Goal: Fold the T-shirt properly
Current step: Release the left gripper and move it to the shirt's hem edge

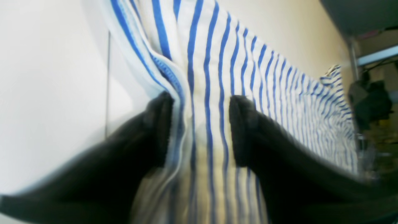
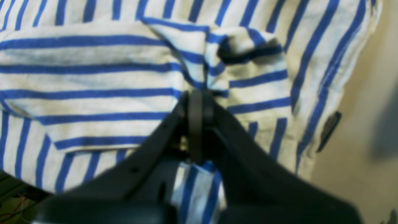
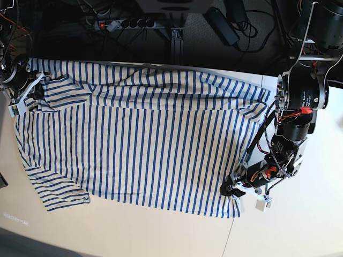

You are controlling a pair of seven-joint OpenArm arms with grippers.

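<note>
T-shirt (image 3: 144,139): cream-white cloth with thin blue stripes, spread mostly flat across the middle of the base view, from the left edge to right of centre.
Position: lying on the pale worktop (image 3: 161,235); upper edge runs along the dark back margin at the top of the frame, lower hem sits above a bare strip of worktop.
Sleeves: 1 sleeve fans out at lower left of the base view; the other is bunched at upper left.
Surface: shallow wrinkles near the top edge and at the right side; stripes run vertically in the base view.
Left pincer (image 1: 200,130): at lower right of the base view, at the shirt's bottom-right corner; in the left wrist view its 2 dark fingers (image 1: 158,124) stand apart with a raised ridge of striped cloth and a stitched hem between them. The cloth is not pinched yet; the picture is blurred.
Right pincer (image 2: 196,102): at upper left of the base view, on the bunched sleeve; in the right wrist view it is clenched tight on a gathered fold of the T-shirt, cloth puckering out above the tips.
Label (image 2: 328,126): small dark tab at the cloth edge, right side of the right wrist view.
Background: cables and a power strip (image 3: 123,23) in the dark area at the top of the base view.
</note>
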